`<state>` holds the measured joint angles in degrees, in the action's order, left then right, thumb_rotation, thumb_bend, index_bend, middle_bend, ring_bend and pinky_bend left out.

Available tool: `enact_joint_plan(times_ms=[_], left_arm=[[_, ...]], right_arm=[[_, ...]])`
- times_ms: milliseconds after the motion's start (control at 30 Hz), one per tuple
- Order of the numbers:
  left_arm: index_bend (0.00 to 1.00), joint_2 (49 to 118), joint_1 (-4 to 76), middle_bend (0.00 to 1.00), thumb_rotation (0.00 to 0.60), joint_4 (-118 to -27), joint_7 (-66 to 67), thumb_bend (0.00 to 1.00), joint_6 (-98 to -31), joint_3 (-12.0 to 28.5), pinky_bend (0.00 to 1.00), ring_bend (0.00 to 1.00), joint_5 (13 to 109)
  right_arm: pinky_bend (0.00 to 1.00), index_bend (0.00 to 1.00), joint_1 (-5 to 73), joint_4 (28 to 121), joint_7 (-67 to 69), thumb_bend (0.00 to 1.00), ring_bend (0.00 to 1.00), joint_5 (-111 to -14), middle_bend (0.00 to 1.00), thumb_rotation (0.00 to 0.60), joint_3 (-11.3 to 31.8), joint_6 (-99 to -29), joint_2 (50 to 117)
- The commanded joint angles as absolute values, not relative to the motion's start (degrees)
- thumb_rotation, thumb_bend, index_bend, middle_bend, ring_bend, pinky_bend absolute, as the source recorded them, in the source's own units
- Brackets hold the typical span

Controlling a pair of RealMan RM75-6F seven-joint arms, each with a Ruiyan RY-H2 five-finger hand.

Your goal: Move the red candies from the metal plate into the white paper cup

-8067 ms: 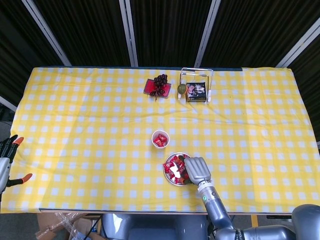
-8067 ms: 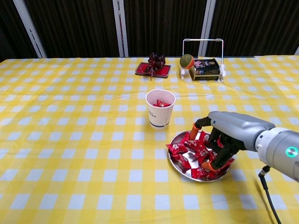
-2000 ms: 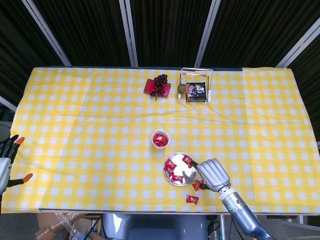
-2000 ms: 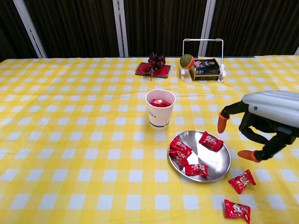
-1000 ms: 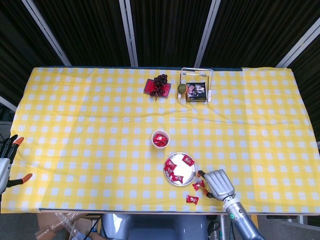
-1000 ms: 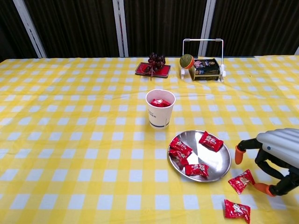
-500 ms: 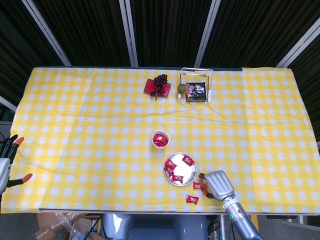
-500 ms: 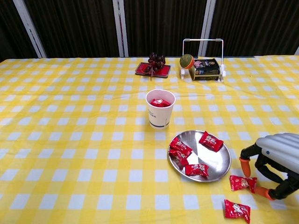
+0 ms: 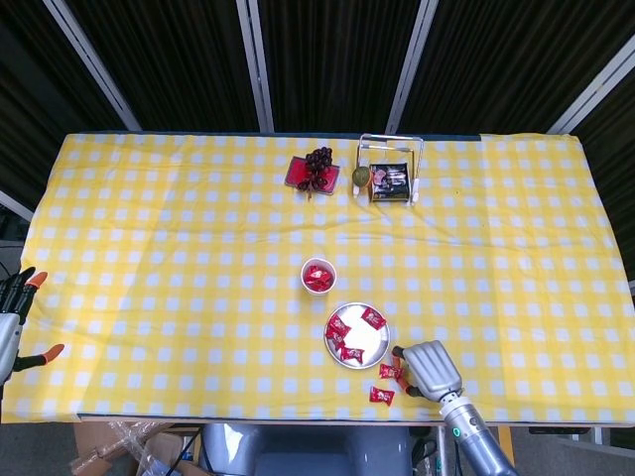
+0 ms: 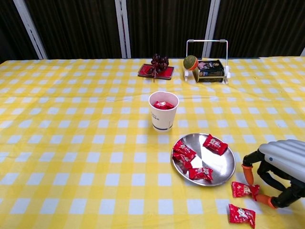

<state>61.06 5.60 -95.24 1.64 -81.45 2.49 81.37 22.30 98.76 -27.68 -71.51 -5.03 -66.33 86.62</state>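
Observation:
The white paper cup (image 10: 163, 110) (image 9: 318, 275) holds red candies. Just in front and to its right, the metal plate (image 10: 224, 164) (image 9: 371, 349) carries several red candies (image 10: 214, 143). Two more candies lie on the cloth beyond the plate's right rim: one (image 10: 243, 189) (image 9: 390, 371) under my right hand, another (image 10: 241, 213) (image 9: 380, 395) nearer the front edge. My right hand (image 10: 281, 167) (image 9: 429, 366) hovers low over the first, its orange fingertips (image 10: 246, 173) arched on either side of it, without a clear grip. My left hand (image 9: 12, 319) sits off the table's left edge, fingers apart, holding nothing.
At the back stand a red tray with dark grapes (image 10: 156, 68) and a wire rack (image 10: 207, 67) with a box and a round fruit. The yellow checked cloth (image 10: 71, 143) covers the table; its front edge runs close to the loose candies.
My right hand has settled lower over the loose candy, and that candy has slid slightly left toward the plate. The left hand has not moved.

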Motion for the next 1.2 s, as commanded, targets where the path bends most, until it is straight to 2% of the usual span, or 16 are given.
enact_joint_plan(times_ms=[33, 367, 533, 667, 967, 1200], left_arm=[[0.00, 61.06, 5.60, 0.00, 0.600, -95.27, 1.73, 0.01, -81.43, 2.49, 0.00, 0.00, 81.36], [0.00, 61.05, 5.62, 0.00, 0.600, -95.29, 1.81, 0.01, -81.34, 2.51, 0.00, 0.00, 81.26], [0.00, 61.03, 5.60, 0.00, 0.600, -95.30, 1.70, 0.01, -81.35, 2.52, 0.00, 0.00, 81.26], [0.00, 61.02, 5.61, 0.00, 0.600, -95.28, 1.66, 0.01, -81.35, 2.54, 0.00, 0.00, 81.26], [0.00, 61.04, 5.60, 0.00, 0.600, -95.31, 1.66, 0.01, -81.37, 2.56, 0.00, 0.00, 81.25], [0.00, 61.00, 5.60, 0.00, 0.600, -95.39, 1.52, 0.01, -81.29, 2.60, 0.00, 0.00, 81.10]], right_arm=[[0.95, 0.51, 22.14, 98.81, -27.58, 0.35, 0.93, -71.54, 0.83, 0.600, -4.83, -66.15, 86.90], [0.95, 0.51, 21.78, 98.33, -28.24, 0.36, 0.93, -71.45, 0.83, 0.600, -4.73, -65.36, 87.78], [0.95, 0.51, 21.67, 98.29, -28.36, 0.50, 0.93, -71.51, 0.83, 0.600, -4.76, -64.90, 88.03], [0.95, 0.53, 21.56, 98.52, -28.25, 0.55, 0.93, -71.67, 0.83, 0.600, -4.66, -64.78, 88.02], [0.95, 0.53, 21.48, 100.94, -28.54, 0.56, 0.93, -72.59, 0.83, 0.600, -3.83, -65.59, 86.35], [0.95, 0.53, 22.08, 105.21, -28.04, 0.56, 0.93, -72.01, 0.83, 0.600, -0.56, -67.06, 82.69]])
